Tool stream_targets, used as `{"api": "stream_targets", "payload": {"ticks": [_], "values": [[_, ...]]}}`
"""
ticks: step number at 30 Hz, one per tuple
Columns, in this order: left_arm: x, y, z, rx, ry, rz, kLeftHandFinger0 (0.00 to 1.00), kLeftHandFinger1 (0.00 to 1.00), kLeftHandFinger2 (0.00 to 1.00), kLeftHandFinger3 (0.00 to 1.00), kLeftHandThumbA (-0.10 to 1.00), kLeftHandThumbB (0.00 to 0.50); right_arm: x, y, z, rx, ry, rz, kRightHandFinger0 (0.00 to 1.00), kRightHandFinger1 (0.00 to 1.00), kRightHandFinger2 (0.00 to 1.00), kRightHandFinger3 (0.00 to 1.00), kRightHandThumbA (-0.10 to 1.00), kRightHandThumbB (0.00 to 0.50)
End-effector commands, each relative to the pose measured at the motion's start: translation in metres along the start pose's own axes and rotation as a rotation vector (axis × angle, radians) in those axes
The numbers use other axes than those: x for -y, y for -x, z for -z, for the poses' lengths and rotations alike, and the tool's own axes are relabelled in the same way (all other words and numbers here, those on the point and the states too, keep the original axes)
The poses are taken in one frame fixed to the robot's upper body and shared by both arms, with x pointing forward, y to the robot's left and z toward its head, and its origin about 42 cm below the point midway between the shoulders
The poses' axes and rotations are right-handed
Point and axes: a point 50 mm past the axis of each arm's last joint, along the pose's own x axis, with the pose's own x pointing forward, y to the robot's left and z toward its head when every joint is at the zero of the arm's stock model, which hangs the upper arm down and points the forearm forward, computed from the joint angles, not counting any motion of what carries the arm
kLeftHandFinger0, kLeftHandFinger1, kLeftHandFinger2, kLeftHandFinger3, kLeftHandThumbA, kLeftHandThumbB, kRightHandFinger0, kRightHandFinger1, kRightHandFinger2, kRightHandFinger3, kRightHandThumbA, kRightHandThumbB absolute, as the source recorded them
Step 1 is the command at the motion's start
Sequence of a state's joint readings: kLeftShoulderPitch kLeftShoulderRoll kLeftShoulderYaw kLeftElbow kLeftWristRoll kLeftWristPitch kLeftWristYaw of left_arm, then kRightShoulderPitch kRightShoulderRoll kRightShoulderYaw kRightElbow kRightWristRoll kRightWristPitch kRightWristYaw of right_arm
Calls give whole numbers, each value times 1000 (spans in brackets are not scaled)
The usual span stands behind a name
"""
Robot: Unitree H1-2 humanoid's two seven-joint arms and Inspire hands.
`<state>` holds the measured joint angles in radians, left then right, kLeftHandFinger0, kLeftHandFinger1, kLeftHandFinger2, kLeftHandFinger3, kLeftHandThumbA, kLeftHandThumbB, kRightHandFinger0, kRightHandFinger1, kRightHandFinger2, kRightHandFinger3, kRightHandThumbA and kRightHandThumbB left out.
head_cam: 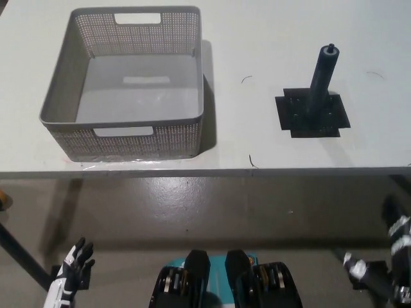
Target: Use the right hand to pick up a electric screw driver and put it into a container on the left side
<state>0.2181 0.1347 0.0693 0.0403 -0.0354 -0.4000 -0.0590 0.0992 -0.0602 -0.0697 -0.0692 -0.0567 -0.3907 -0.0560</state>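
Standing upright on a small black mat (313,114), the dark electric screwdriver (321,80) sits well off to the side of the grey container (122,138), with a stretch of bare white bench (257,38) between the two. Its slim tip points up and its body leans slightly away from the container. The container is a perforated grey basket with cut-out handles in its walls; it holds nothing, and it sits close to the bench's near edge. A couple of thin dark scraps lie on the bench between the container and the mat.

Both hands hang low, beneath the bench edge, over the grey floor. The white left hand (72,268) is below the container's near corner, its fingers spread apart and holding nothing. The black right hand (393,256) is far out past the mat's side, at the picture's edge; whether its fingers are apart or together, I cannot tell.
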Motion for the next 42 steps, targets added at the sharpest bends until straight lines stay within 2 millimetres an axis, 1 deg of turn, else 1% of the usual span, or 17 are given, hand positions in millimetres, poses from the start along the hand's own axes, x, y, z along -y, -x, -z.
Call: {"api": "stream_targets", "payload": {"ticks": [1, 2, 3, 5, 6, 7, 8, 9, 11, 12, 13, 16, 20, 25, 28, 35, 42], "values": [[4, -10, -18, 115, 1, 35, 1000, 1000, 1000, 1000, 1000, 217, 9, -48, -32, 184, 63, 11, 1000, 1000, 1000, 1000, 1000, 308], [6, -11, -19, 116, -4, 50, 1000, 1000, 1000, 1000, 1000, 228, 9, -60, -37, 180, 76, 13, 1000, 1000, 1000, 1000, 1000, 354], [7, -10, -19, 117, -7, 60, 1000, 1000, 1000, 1000, 1000, 229, 9, -68, -40, 178, 81, 11, 1000, 1000, 1000, 1000, 1000, 364], [11, -10, -21, 119, -12, 78, 1000, 1000, 1000, 1000, 1000, 233, 7, -97, -49, 165, 63, 1, 1000, 1000, 1000, 1000, 1000, 404], [12, -8, -21, 118, -11, 78, 1000, 1000, 1000, 1000, 1000, 231, 6, -100, -50, 164, 59, 0, 1000, 1000, 1000, 1000, 1000, 406], [12, -7, -21, 113, -13, 81, 1000, 1000, 1000, 1000, 1000, 232, 5, -114, -53, 164, 59, 0, 1000, 1000, 1000, 1000, 1000, 404], [12, -6, -21, 113, -15, 81, 1000, 1000, 1000, 1000, 1000, 232, 4, -121, -53, 163, 58, -1, 1000, 1000, 1000, 1000, 1000, 397], [12, -5, -21, 112, -16, 81, 1000, 1000, 1000, 1000, 1000, 231, 1, -139, -55, 157, 42, 1, 1000, 1000, 1000, 1000, 1000, 395], [11, -4, -19, 112, -19, 79, 1000, 1000, 1000, 1000, 1000, 236, -3, -164, -57, 142, -7, -3, 1000, 1000, 1000, 1000, 1000, 406], [10, -4, -19, 112, -20, 80, 1000, 1000, 1000, 1000, 1000, 236, -3, -168, -57, 139, -14, -6, 1000, 1000, 1000, 1000, 1000, 407], [10, -3, -18, 108, -19, 81, 1000, 1000, 1000, 1000, 1000, 236, -6, -180, -56, 126, -24, -12, 1000, 1000, 1000, 1000, 1000, 405], [9, 0, -15, 100, -19, 83, 1000, 1000, 1000, 1000, 1000, 233, -12, -204, -52, 90, -19, -26, 1000, 1000, 1000, 1000, 1000, 393], [8, 0, -12, 91, -17, 78, 1000, 1000, 1000, 1000, 1000, 250, -23, -240, -45, 21, -25, -41, 1000, 1000, 1000, 1000, 1000, 432], [11, 0, -14, 99, -11, 84, 1000, 1000, 1000, 1000, 1000, 250, -31, -266, -34, -58, -86, -43, 1000, 1000, 1000, 1000, 1000, 423], [9, -1, -14, 102, -6, 85, 1000, 1000, 1000, 1000, 1000, 250, -34, -277, -29, -110, -138, -56, 1000, 1000, 1000, 1000, 1000, 464], [7, -1, -14, 102, 7, 85, 1000, 1000, 1000, 1000, 1000, 267, -39, -290, -19, -181, -229, -75, 1000, 1000, 1000, 1000, 1000, 489], [4, -1, -13, 100, 3, 98, 1000, 1000, 1000, 1000, 1000, 248, -33, -294, -3, -226, -276, -62, 1000, 1000, 1000, 1000, 1000, 472]]}}
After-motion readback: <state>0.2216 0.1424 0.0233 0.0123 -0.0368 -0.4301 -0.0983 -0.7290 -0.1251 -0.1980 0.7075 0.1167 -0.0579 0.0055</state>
